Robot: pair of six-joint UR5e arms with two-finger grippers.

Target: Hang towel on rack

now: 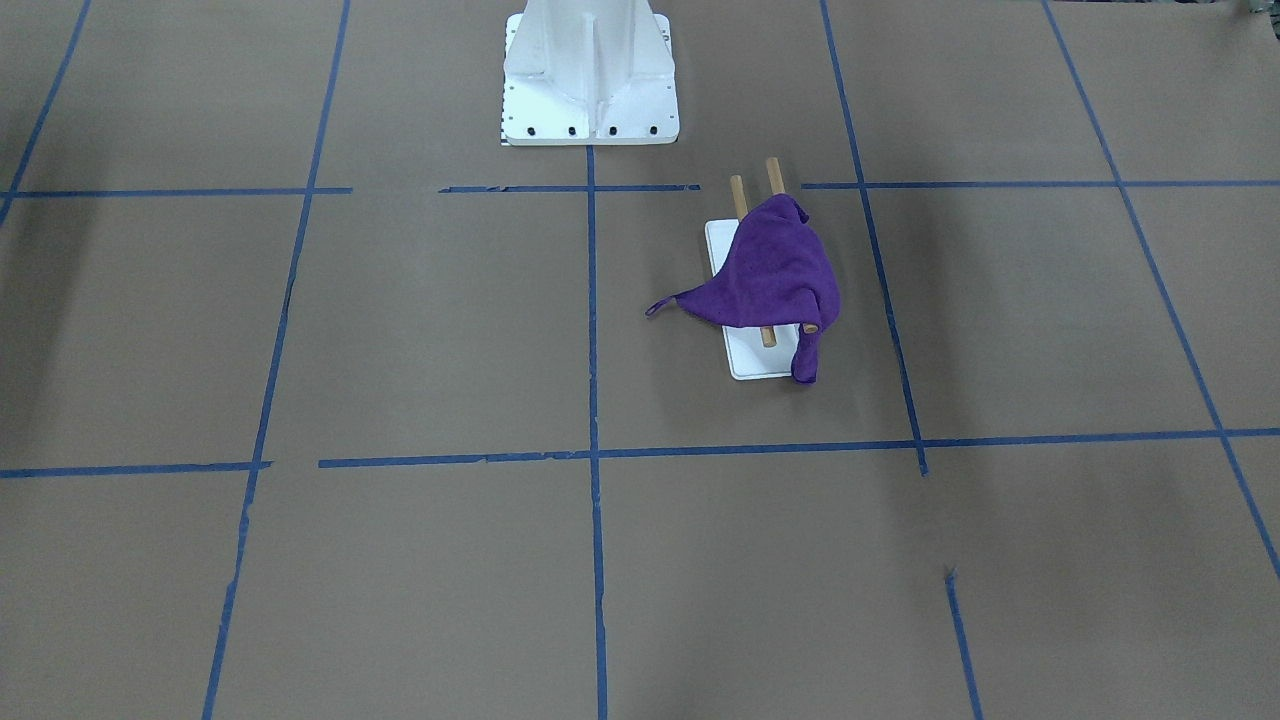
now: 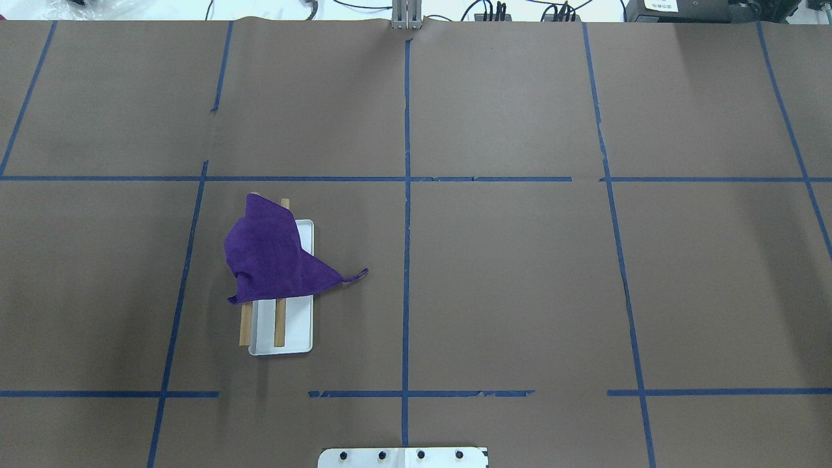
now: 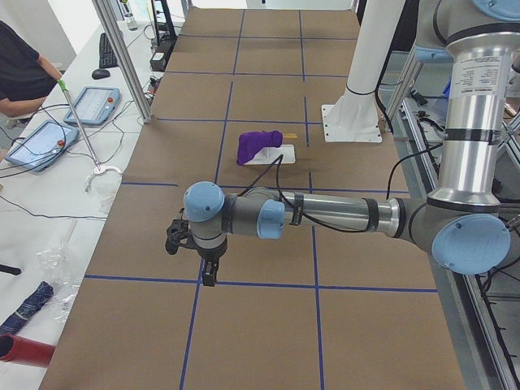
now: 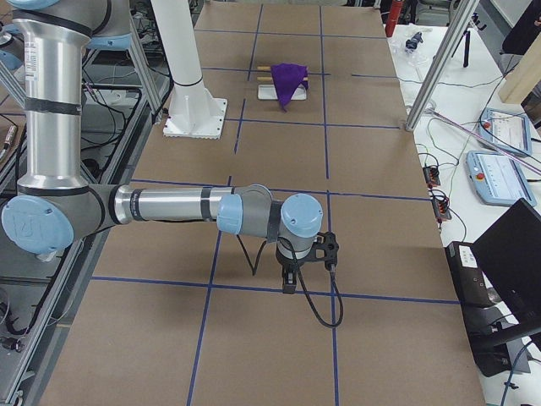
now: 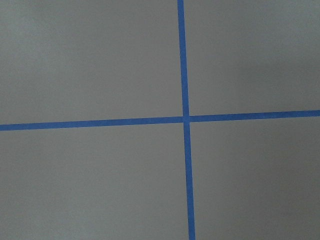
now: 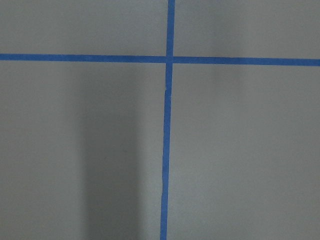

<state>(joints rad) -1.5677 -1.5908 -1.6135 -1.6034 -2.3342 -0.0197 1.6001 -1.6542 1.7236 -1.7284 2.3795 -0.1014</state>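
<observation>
1. Towel (image 2: 273, 260), purple, lies bunched over both rods (image 2: 280, 328) of the rack (image 2: 300, 328), left of centre in the overhead view, with one corner sticking out to the right.
2. Left gripper (image 3: 209, 275) hangs above the table (image 3: 268, 325), lower left of the left side view. I cannot tell how far open it is.
3. Right gripper (image 4: 289, 279) hangs low at centre of the right side view, and its opening cannot be told either.

— The towel (image 1: 775, 265)?
— Soft, napped cloth, matt.
— And the rack (image 2: 263, 331)?
— Smooth bare wooden rods (image 2: 280, 322); a smooth white base (image 2: 299, 318) with a slight sheen.
— Underneath?
— Matt brown paper (image 1: 420, 330), lined with blue tape (image 1: 592, 300). The pedestal (image 1: 590, 70) looks like glossy painted metal.
</observation>
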